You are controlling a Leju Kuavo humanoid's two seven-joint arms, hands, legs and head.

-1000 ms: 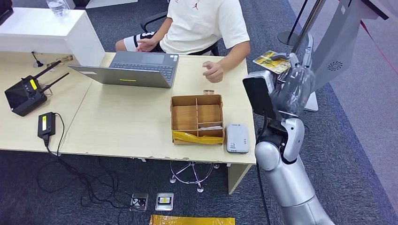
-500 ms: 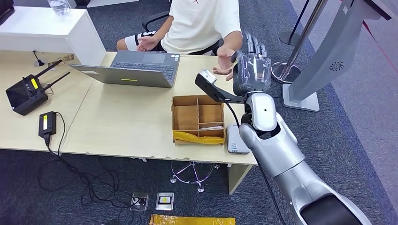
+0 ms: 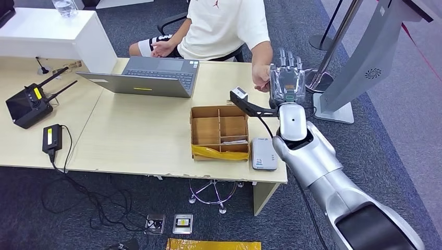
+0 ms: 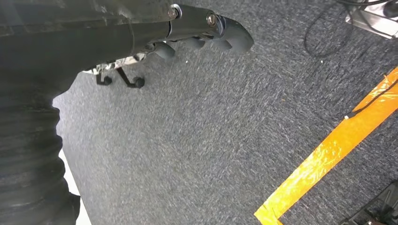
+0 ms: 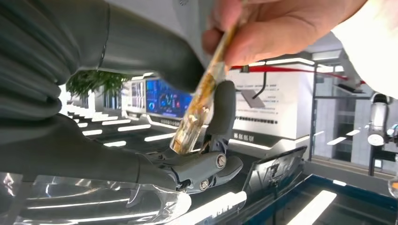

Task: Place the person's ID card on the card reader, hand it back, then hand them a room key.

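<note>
My right hand [image 3: 286,80] is raised over the table's far right corner, in front of the seated person. In the right wrist view the ID card [image 5: 198,112] shows edge-on, pinched between my thumb and a finger [image 5: 224,105]. The person's hand [image 5: 267,33] grips the card's other end; in the head view that hand [image 3: 259,82] meets mine. The white card reader [image 3: 264,153] lies near the table's front right edge with nothing on it. Beside it stands a cardboard divider box [image 3: 192,130] with a pale card [image 3: 233,141] in one compartment. My left hand [image 4: 202,37] hangs over carpet, holding nothing.
An open laptop [image 3: 151,76] sits before the person. A black controller with antennas [image 3: 27,104] and a black adapter [image 3: 51,138] lie at the left. A grey kiosk stand [image 3: 359,57] and a stanchion base [image 3: 312,78] are right of the table. Yellow tape [image 4: 328,150] marks the floor.
My right hand has swung left from beyond the table's corner toward the person, still holding the card. The person's hand rose from the table and took hold of the card.
</note>
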